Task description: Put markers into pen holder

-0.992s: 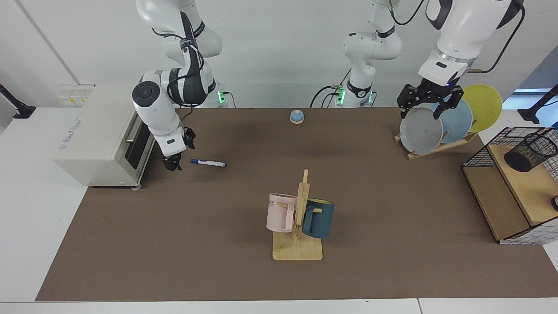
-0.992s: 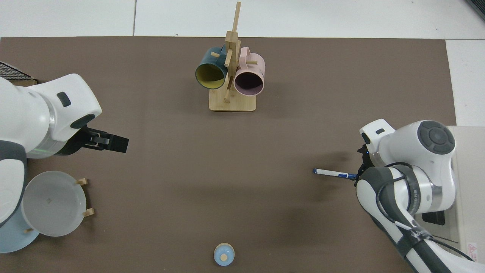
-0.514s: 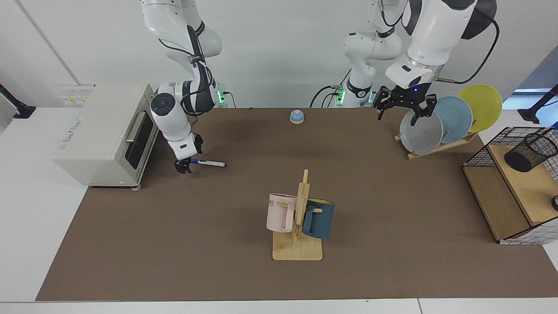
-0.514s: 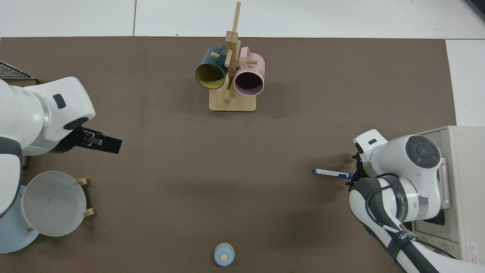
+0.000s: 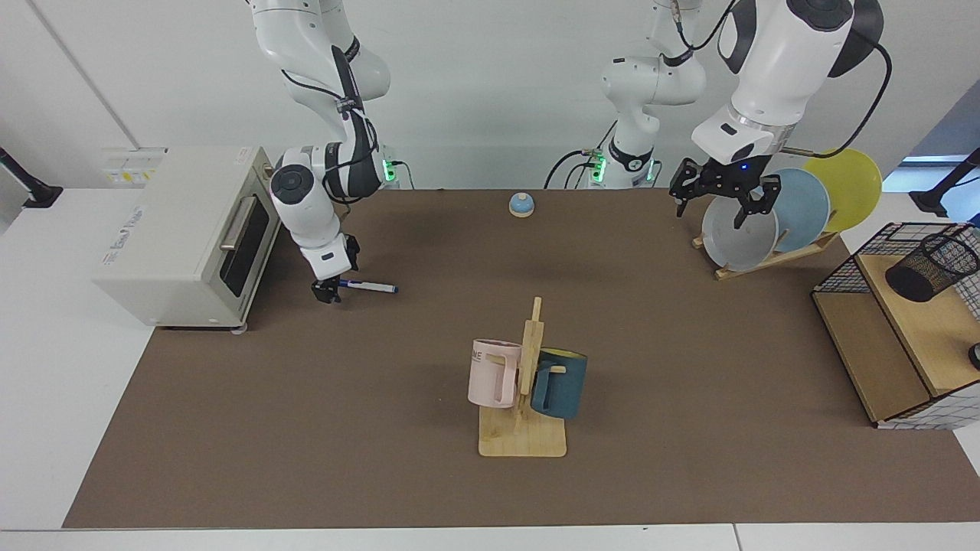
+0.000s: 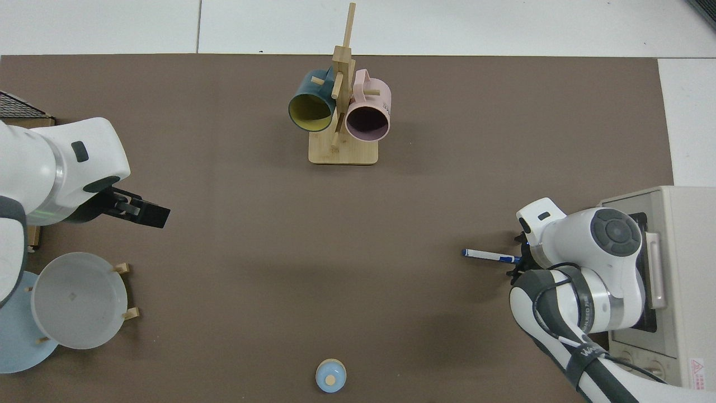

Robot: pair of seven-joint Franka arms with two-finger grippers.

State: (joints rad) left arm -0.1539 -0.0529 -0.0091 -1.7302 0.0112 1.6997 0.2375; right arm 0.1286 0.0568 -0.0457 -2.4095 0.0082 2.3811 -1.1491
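So the slim white-barrelled marker with the dark blue cap (image 5: 368, 287) is lying flat on the brown table mat (image 5: 383, 428), just in front of the cream toaster oven (image 5: 184, 237). The right gripper (image 5: 327, 291) is down at its capped end, fingers either side of the cap I think, but the wrist hides them from above, so I can't tell if it's clamped yet.

Handling-wise: it's a light, stiff plastic stick, smooth and round, so it'll roll or pivot if pinched off-centre. I'd grab mid-barrel rather than the very end.

The small black wire-mesh cylindrical pen holder (image 5: 932, 267) is well apart, standing upright on the wooden shelf of the black wire-grid rack (image 5: 857, 260).

The left gripper (image 5: 723, 200) hangs spread open, holding nothing, by the grey plate (image 5: 736, 229) in the wooden plate rack (image 5: 773, 259).
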